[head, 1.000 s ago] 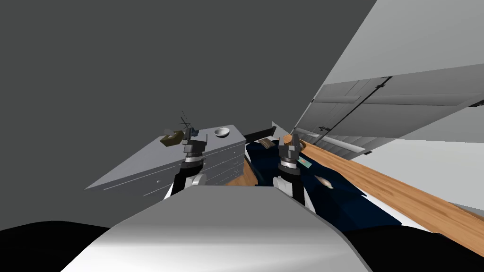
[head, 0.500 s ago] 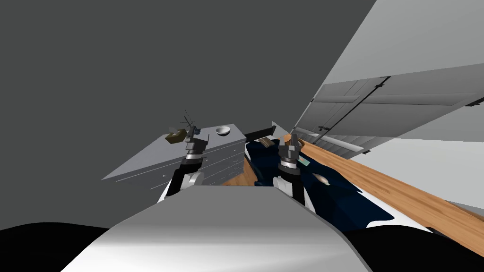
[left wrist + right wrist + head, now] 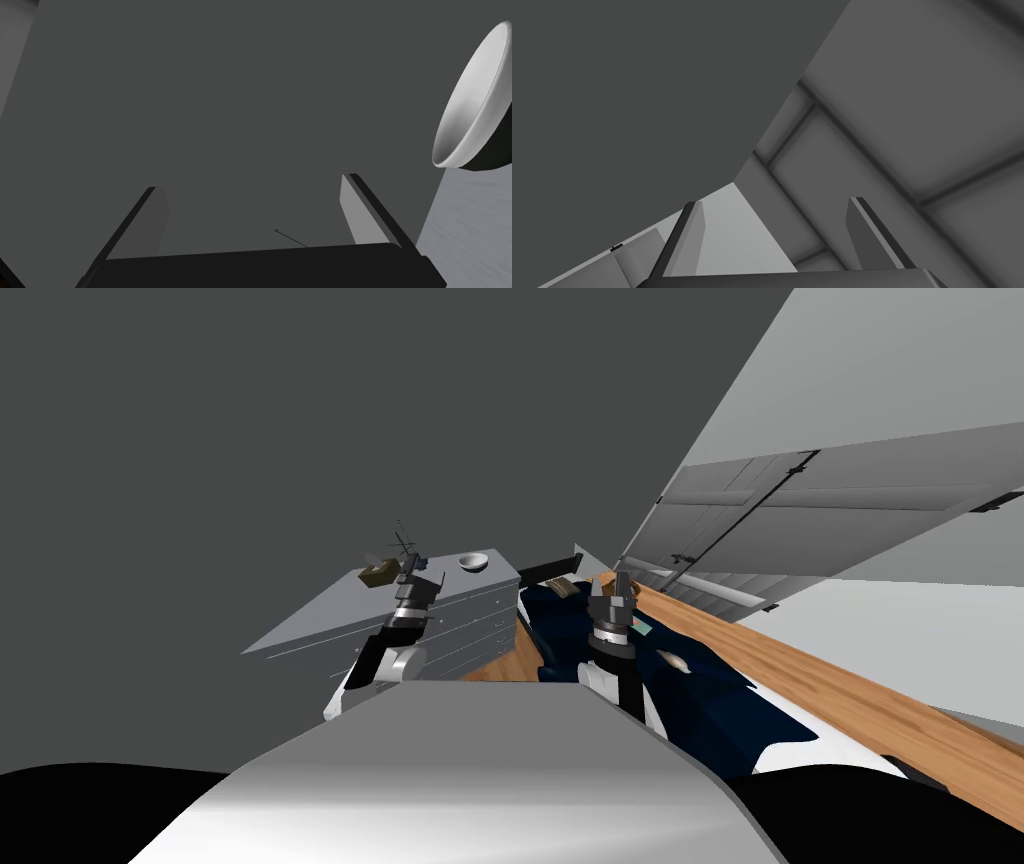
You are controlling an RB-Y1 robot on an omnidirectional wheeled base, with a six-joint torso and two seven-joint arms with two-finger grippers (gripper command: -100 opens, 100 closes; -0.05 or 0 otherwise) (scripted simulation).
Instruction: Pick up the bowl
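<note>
Reaching. Bowl [image 3: 473, 562] at frame centre on dresser [image 3: 340, 613], just right of left gripper [image 3: 408, 570], fingers apart. Shift toward bowl, straddle rim, then close. Right gripper [image 3: 622, 585] also spread, idle.

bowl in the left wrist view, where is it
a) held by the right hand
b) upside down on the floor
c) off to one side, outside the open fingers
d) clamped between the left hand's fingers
c: the white bowl stands upright on the grey dresser, out beyond one finger of the open left hand, with nothing between the fingers.
</note>
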